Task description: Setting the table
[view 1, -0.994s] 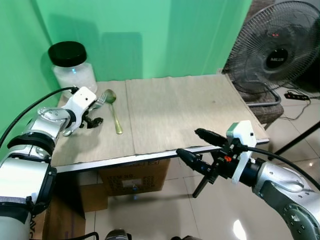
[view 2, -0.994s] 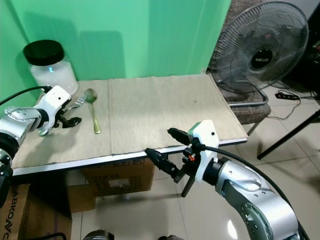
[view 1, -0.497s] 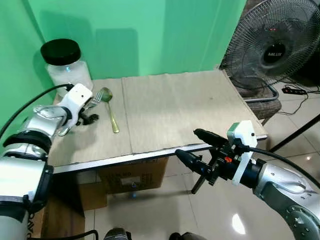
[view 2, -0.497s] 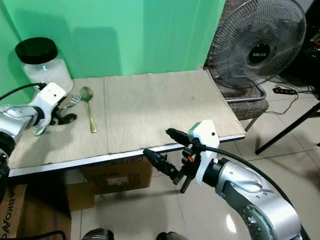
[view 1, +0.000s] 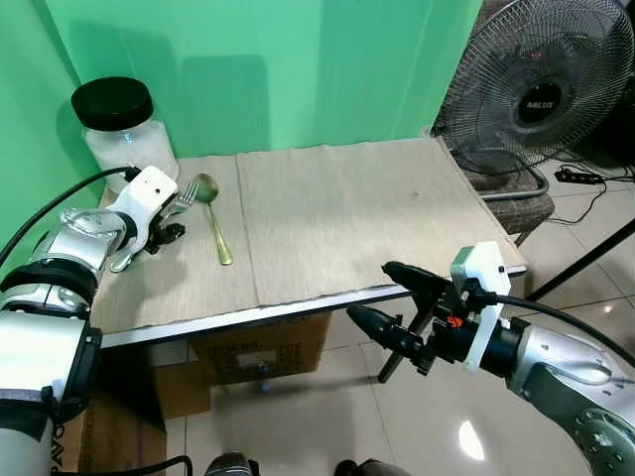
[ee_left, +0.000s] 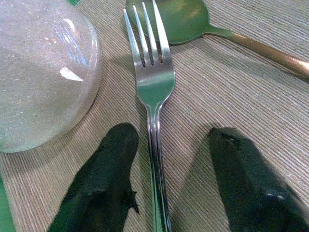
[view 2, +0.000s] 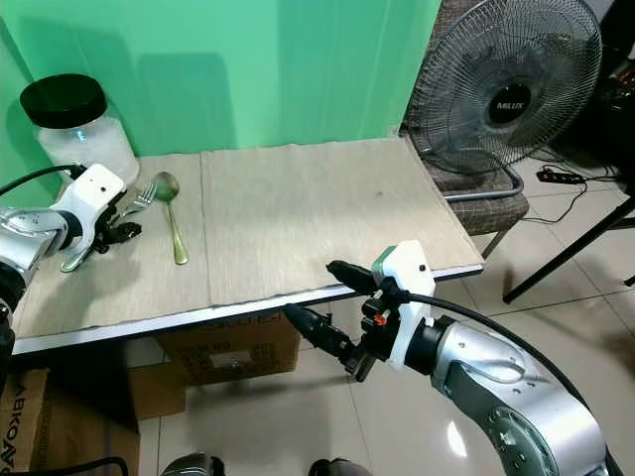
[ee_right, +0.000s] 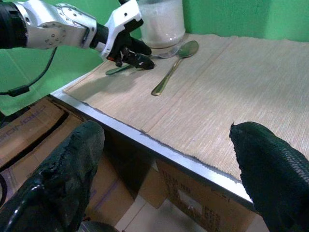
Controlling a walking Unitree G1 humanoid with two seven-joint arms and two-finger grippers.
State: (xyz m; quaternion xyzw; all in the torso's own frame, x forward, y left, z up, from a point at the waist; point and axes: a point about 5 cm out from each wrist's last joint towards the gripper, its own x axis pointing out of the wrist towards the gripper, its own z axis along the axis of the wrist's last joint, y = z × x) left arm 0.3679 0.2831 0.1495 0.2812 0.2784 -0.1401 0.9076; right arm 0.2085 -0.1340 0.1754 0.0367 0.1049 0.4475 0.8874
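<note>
Left gripper (ee_left: 166, 186) sat low over the far left corner of the table (view 1: 337, 213), its two black fingers (ee_left: 101, 183) spread apart on either side of the fork (ee_left: 153, 92) handle, apparently not pinching it, though the handle's lower end ran out of sight. That fork lay flat on the woven mat, tines toward a spoon's bowl, and the glass jar (view 1: 124, 134) with the black lid stood just beside it. That gold-handled spoon (view 1: 212, 220) lay just beside the fork, its bowl near the tines. Right gripper (view 1: 397, 302) hung in front of the table's near edge, higher than the tabletop and well apart from the cutlery, fingers wide open and empty. A standing fan (view 1: 541, 84) stood off the table's right end.
</note>
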